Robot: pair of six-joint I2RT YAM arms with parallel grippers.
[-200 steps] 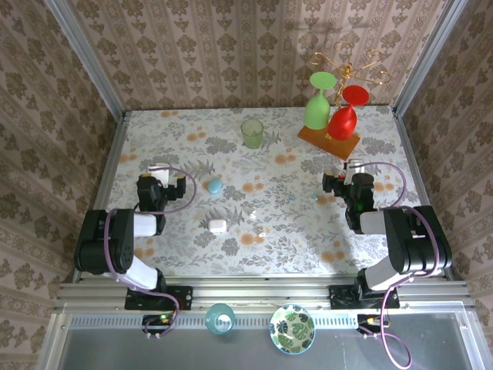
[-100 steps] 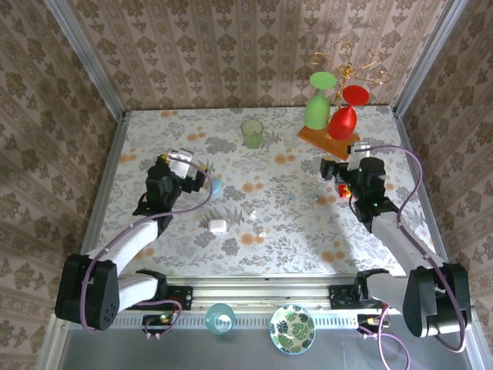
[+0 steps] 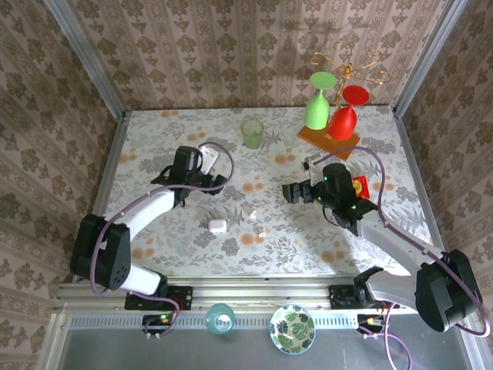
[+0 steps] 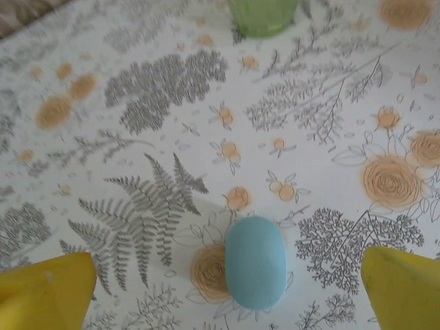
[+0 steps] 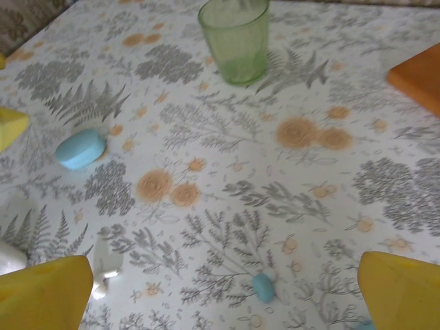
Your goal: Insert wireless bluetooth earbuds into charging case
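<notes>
The left gripper (image 3: 214,183) hovers over the closed blue case (image 4: 256,262), its fingers (image 4: 48,292) spread wide on either side. The white case (image 3: 217,225) lies nearer the arms, with a white earbud (image 5: 104,265) to its right. The right gripper (image 3: 296,192), fingers also apart, hangs above a blue earbud (image 5: 262,287) lying on the table (image 5: 385,172).

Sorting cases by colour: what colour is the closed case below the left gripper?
The case is pale blue, clearest in the left wrist view.
</notes>
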